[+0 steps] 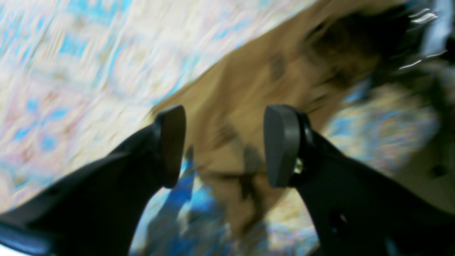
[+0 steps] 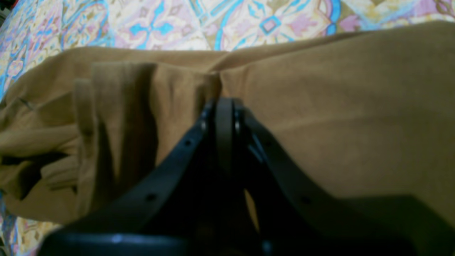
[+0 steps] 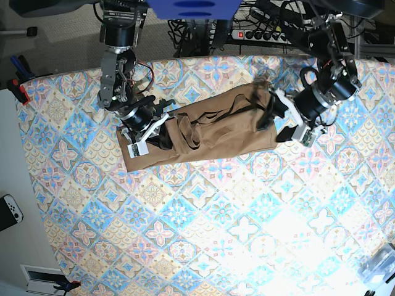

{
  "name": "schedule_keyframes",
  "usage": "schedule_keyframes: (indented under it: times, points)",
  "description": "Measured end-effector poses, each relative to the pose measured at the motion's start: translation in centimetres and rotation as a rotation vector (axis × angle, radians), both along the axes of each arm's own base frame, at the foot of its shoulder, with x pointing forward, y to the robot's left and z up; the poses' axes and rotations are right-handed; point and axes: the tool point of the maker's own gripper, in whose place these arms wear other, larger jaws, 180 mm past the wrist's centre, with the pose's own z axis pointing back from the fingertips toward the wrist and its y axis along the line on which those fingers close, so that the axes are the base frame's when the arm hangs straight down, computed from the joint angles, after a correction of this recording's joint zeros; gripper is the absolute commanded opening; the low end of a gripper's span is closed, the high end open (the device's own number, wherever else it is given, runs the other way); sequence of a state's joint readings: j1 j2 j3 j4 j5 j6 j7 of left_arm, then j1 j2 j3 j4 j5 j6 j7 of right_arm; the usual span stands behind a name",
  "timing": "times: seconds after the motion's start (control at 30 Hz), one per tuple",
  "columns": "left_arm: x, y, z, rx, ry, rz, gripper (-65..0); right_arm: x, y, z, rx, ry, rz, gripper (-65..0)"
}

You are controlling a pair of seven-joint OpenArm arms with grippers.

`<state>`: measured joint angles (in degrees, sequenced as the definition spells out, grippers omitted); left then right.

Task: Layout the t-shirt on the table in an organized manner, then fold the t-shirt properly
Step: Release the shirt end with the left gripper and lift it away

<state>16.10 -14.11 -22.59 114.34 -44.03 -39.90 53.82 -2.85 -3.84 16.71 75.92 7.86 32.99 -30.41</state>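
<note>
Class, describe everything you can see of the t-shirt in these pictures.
The t-shirt is plain tan-brown soft cloth, bunched into a long, wrinkled strip lying slantwise across the patterned table. Folds and dark creases run along it. The right claw is shut on a fold near one end; the left claw hangs open above the other end, not gripping.

left gripper (image 1: 224,145): jaws apart, blurred | right gripper (image 2: 224,106): jaws apparently pressed together

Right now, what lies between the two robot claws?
In the base view, the tan t-shirt stretches between them, bunched lengthwise on the table, from the right gripper to the left gripper.
</note>
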Motion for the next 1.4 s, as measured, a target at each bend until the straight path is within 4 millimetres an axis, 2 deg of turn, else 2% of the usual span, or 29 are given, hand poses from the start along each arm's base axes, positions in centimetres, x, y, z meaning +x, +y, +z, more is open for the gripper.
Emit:
schedule_keyframes:
  times: [0.07, 0.13, 0.2, 0.37, 0.43, 0.57, 0.67, 0.8, 1.0, 1.23, 1.4]
  points:
    - [-0.1, 0.2, 1.4, -0.098, -0.023, 0.013, -30.3, 0.1, 0.1, 0.3, -0.015, -0.007, 0.01, -65.0]
    - [-0.3, 1.9, 2.6, -0.182, -0.037, 0.07, -30.2, 0.1, 0.0, 0.4, -0.023, -0.007, 0.015, -65.0]
    - [-1.1, 3.3, 2.2, -0.224, 0.004, 0.098, -30.2, 0.0, 0.1, 0.4, -0.024, -0.007, 0.015, -65.0]
    - [-2.7, 7.1, -5.2, -0.212, 0.294, 0.19, -30.1, -0.1, 0.1, 0.3, -0.023, -0.006, 0.015, -65.0]
    - [-2.7, 7.9, -7.0, -0.199, 0.367, 0.19, -30.1, -0.1, 0.1, 0.3, -0.023, -0.004, 0.017, -65.0]
    - [-1.9, 9.0, -9.2, -0.232, 0.429, 0.239, -30.1, -0.5, -0.4, -0.2, -0.053, 0.034, 0.041, -65.0]
    - [-2.2, 8.8, -11.5, -0.183, 0.509, 0.24, -30.1, -0.5, -0.5, -0.2, -0.054, 0.034, 0.042, -65.0]
    - [-0.8, 5.8, -11.9, -0.179, 0.502, 0.19, -30.1, -0.6, -0.5, -0.3, -0.054, 0.038, 0.043, -65.0]
    - [-0.8, 3.4, -12.1, -0.258, 0.499, 0.192, -30.1, -0.6, -0.5, -0.2, -0.054, 0.038, 0.043, -65.0]
    - [-1.4, 3.0, -12.3, -0.237, 0.539, 0.16, -30.1, -0.6, -0.5, -0.2, -0.054, 0.038, 0.043, -65.0]
    - [-1.6, 4.3, -10.8, -0.255, 0.53, 0.112, -30.4, -0.6, -0.5, -0.2, -0.054, 0.038, 0.043, -65.0]
